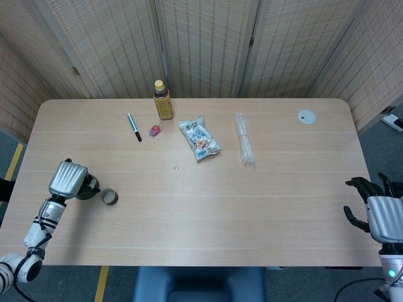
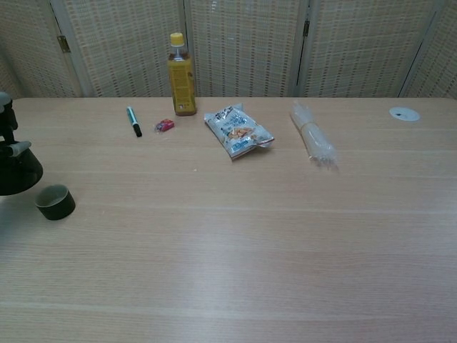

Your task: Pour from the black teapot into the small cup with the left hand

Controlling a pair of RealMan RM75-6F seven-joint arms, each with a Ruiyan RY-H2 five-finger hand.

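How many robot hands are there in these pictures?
2. The left robot hand is at the table's left edge, over the black teapot. The right robot hand hangs past the table's right front corner, seen only from the head view.

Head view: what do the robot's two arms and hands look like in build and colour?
The left hand has a silver-grey metallic back plate with dark fingers, on a slim white forearm ringed with black bands. The right hand has the same silver-grey back and black fingers; below it sits a white wrist section with a small green light.
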